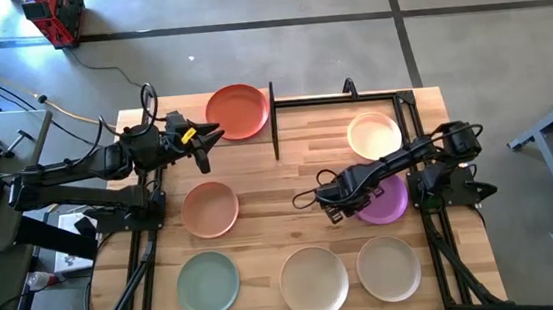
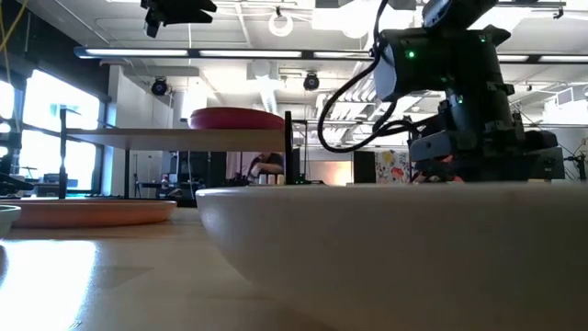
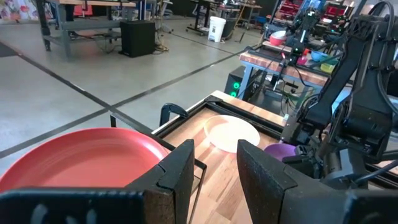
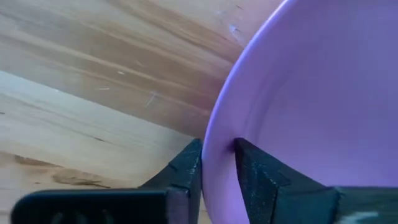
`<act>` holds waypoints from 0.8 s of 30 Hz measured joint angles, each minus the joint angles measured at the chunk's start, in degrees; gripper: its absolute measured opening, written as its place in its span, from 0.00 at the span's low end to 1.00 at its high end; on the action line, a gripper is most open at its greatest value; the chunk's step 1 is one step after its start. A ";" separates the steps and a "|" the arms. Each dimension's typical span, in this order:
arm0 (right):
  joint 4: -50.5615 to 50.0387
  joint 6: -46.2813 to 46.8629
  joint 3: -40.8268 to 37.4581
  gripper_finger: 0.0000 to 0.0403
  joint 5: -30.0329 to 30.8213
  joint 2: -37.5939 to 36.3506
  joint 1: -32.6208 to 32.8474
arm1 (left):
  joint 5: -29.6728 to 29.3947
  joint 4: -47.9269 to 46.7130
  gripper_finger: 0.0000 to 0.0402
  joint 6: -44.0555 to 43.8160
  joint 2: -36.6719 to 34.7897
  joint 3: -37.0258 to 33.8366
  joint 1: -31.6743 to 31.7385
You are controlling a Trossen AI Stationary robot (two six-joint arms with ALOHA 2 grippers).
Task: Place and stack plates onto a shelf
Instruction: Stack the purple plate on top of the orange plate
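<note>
So far one red plate [image 1: 238, 111] lies on the pale wooden shelf [image 1: 254, 132], just ahead of the left fingers [image 1: 209, 138], which gape empty; the right fingers [image 4: 217, 163] straddle the smooth purple plate's [image 4: 317, 93] rim on the slatted worktop [image 1: 293, 224]; five more matte plates wait.

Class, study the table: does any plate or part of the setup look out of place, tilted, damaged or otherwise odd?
Nothing stands out. The plates lie flat and apart on the table, none chipped. The red plate sits level on the shelf. The right gripper straddles the purple plate's rim; the left gripper is open by the red plate.
</note>
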 joint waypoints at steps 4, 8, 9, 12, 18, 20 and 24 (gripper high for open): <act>0.07 0.04 0.02 0.06 -0.04 -0.07 0.00 | 0.00 0.00 0.28 0.02 0.00 0.00 0.00; -1.32 0.09 1.01 0.02 -0.19 -0.11 0.00 | 0.00 0.00 0.28 -0.06 0.00 0.00 0.00; -2.05 -0.05 1.72 0.03 -0.20 -0.07 0.00 | 0.00 0.00 0.28 -0.43 0.00 0.00 0.00; -4.56 -1.28 5.24 0.01 0.24 -0.04 -0.02 | -0.06 0.00 0.28 -3.48 0.00 0.00 0.04; -10.84 -3.15 13.85 0.00 4.38 -0.04 0.00 | -0.22 -0.02 0.28 -8.77 0.00 0.00 0.17; -11.98 -3.55 16.67 0.00 5.97 -0.04 -0.02 | -0.30 -0.09 0.28 -9.44 -0.02 0.00 0.17; -14.52 -4.27 22.45 0.00 9.41 -0.04 -0.17 | -1.73 -1.75 0.28 -10.93 -0.02 0.00 0.15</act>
